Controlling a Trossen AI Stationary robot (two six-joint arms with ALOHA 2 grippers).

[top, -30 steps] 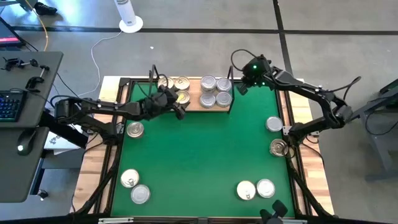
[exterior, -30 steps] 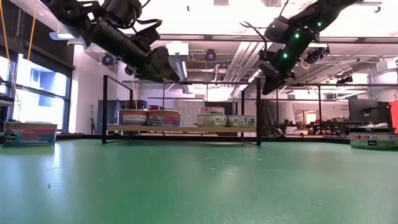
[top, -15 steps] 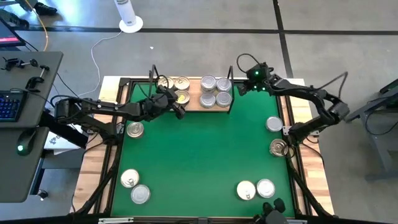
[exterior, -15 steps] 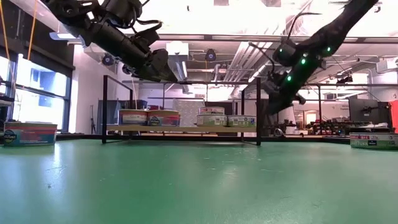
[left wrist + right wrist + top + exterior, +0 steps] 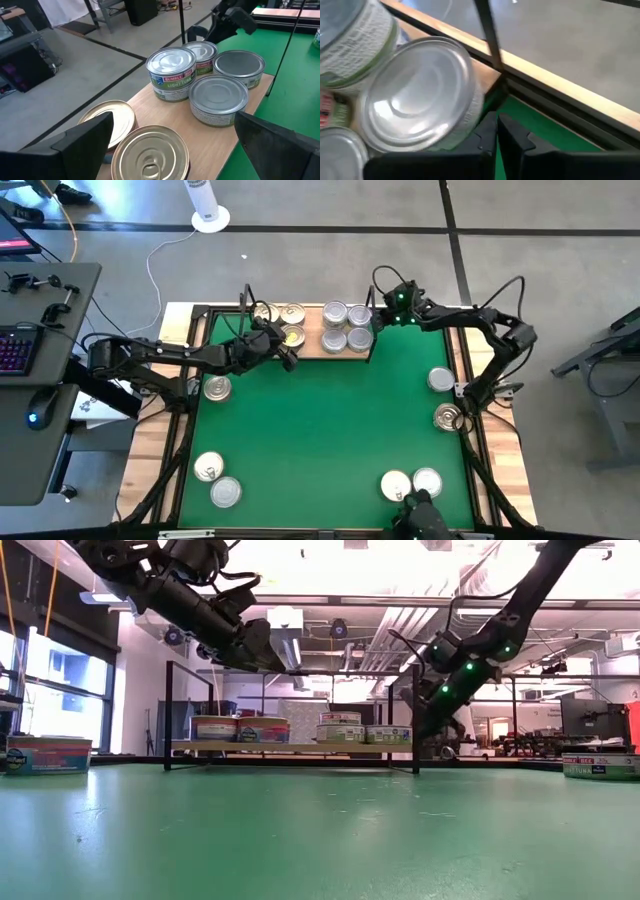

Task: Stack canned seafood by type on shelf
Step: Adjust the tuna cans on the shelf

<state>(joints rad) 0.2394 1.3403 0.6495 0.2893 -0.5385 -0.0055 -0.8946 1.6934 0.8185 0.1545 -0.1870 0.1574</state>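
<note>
The shelf (image 5: pixel 305 345) is a tan board with black uprights at the far edge of the green mat. Three gold-lidded cans (image 5: pixel 292 313) stand on its left half and several silver-lidded cans (image 5: pixel 346 326) on its right half. My left gripper (image 5: pixel 172 122) hovers wide open just over the gold cans (image 5: pixel 150 152), touching nothing. My right gripper (image 5: pixel 495 131) is shut and slants down at the shelf's right end (image 5: pixel 378 322), its tips beside a silver can (image 5: pixel 417 95) next to the black upright (image 5: pixel 487 30). My right gripper has its shut fingertips (image 5: pixel 487 132) close against the side wall (image 5: pixel 470 112) of the silver can at the shelf's right end. It comes slanting down from the table's right side. I cannot tell whether the tips touch the wall. The can stands on the board.
Loose cans lie on the mat (image 5: pixel 320 430): one at the left (image 5: pixel 217 388), two at the near left (image 5: pixel 217 480), two at the right edge (image 5: pixel 444 398), two at the near right (image 5: pixel 412 483). A wooden frame (image 5: pixel 495 355) borders the mat.
My right gripper has come down from well above the shelf to the height of the cans. It has also moved toward the shelf's right end and rolled at the wrist.
</note>
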